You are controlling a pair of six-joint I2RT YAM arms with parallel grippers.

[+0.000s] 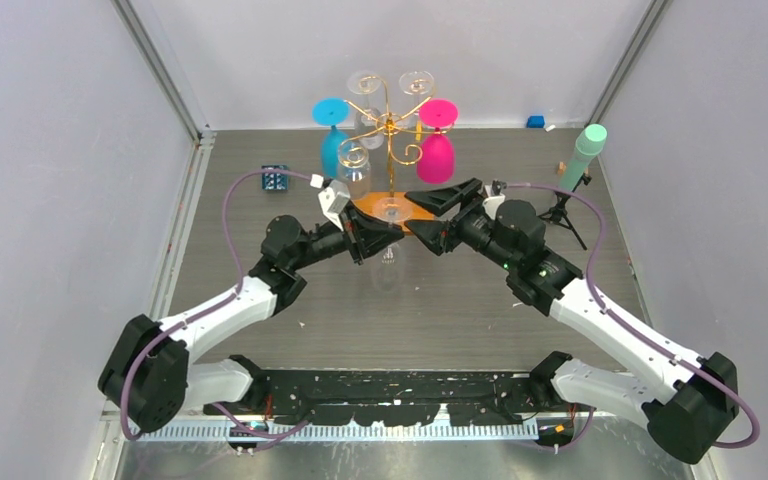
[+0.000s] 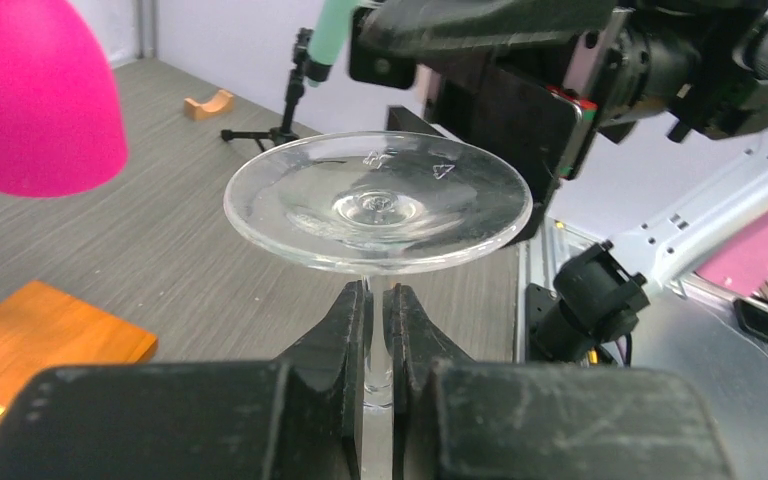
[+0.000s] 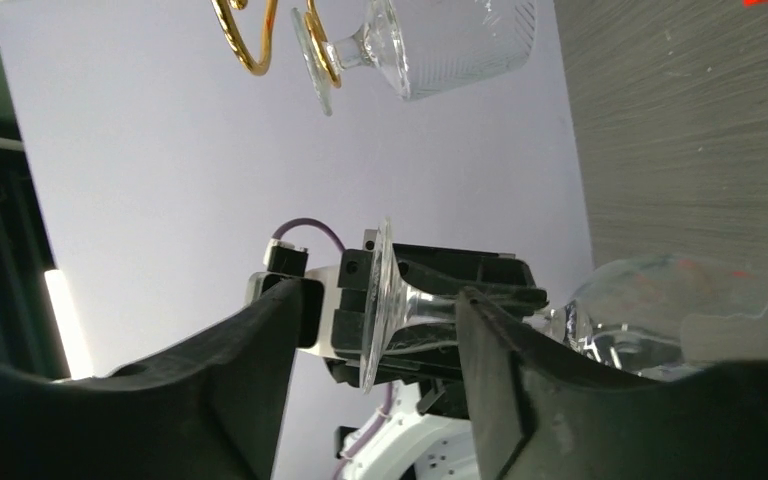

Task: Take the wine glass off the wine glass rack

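Note:
A clear wine glass (image 1: 388, 262) hangs foot-up in front of the wine glass rack (image 1: 390, 125), off its gold arms. My left gripper (image 1: 368, 240) is shut on its stem; in the left wrist view the fingertips (image 2: 355, 310) pinch the stem just under the round foot (image 2: 378, 200). My right gripper (image 1: 432, 212) is open, its jaws straddling the foot without touching it. In the right wrist view the foot (image 3: 378, 300) stands edge-on between the spread fingers (image 3: 490, 340), with the bowl (image 3: 660, 310) to the right.
The rack holds a blue glass (image 1: 332, 140), a pink glass (image 1: 437, 145) and several clear ones (image 3: 430, 40) over its wooden base (image 1: 372, 207). A green cylinder on a tripod (image 1: 583, 152) stands at the right. A blue box (image 1: 275, 180) sits at the left.

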